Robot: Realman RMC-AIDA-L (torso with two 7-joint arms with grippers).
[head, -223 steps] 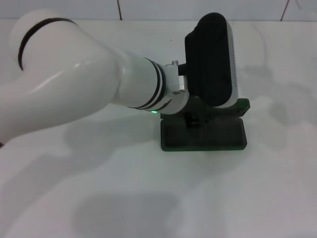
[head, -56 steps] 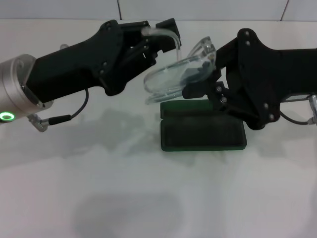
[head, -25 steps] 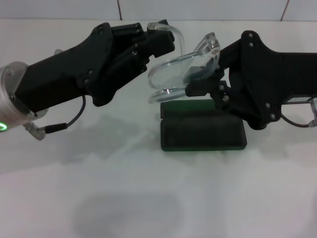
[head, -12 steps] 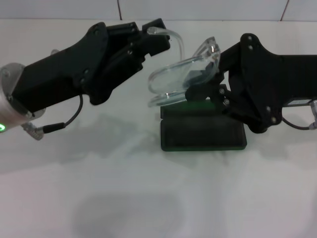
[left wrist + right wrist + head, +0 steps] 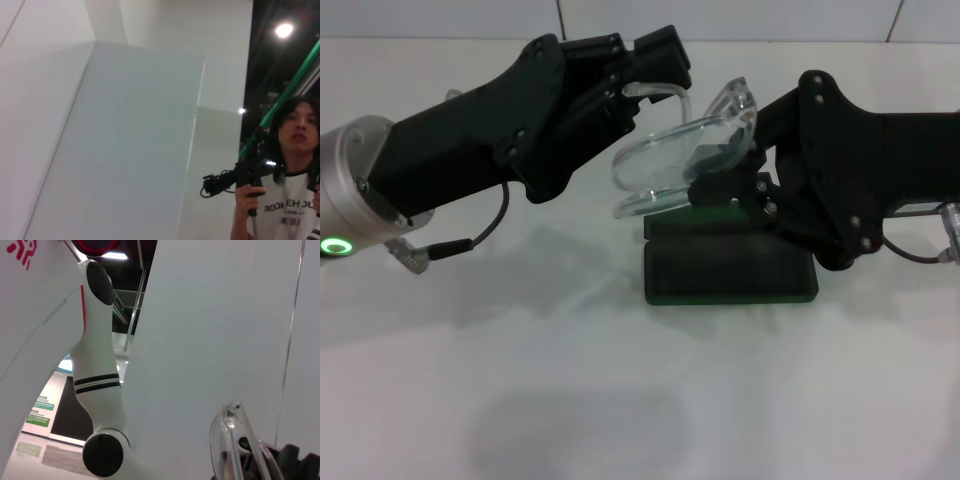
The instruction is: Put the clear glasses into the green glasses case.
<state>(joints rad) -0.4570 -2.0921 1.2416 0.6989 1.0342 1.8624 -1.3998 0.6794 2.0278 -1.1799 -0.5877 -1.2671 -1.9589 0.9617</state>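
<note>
both hands gripping clear glasses above open green glasses case (no writing legible)

Black hands, silver wrist, green ring-light.

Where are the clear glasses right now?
In the head view the glasses are held in the air between the left claw and right claw, just above the far edge of the open green case on the table.
</note>
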